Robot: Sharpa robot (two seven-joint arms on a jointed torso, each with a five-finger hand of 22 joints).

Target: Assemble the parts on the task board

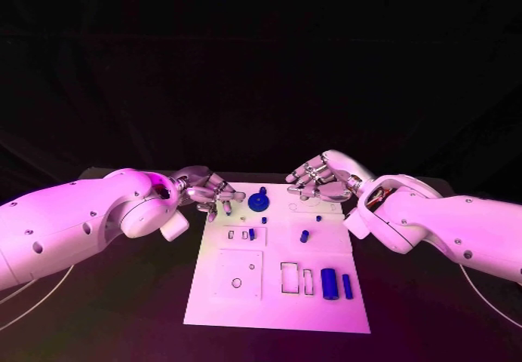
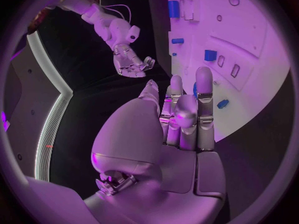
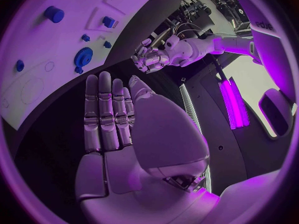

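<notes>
Blue parts (image 1: 329, 284) near board (image 1: 234, 302) front; fingers (image 1: 223, 197) at far edge.

The flat white rectangular task board (image 1: 277, 302) lies lengthwise on the black desk, its surface marked with outlined rectangular and round recesses. At its far end sits a round blue gear-like part (image 1: 259, 201). Near the middle are a small blue block (image 1: 253, 234) beside two slots and a short blue peg (image 1: 305, 236). Toward the near right, two blue cylinders (image 1: 329, 283) (image 1: 347, 286) lie side by side, both pointing along the board.
</notes>
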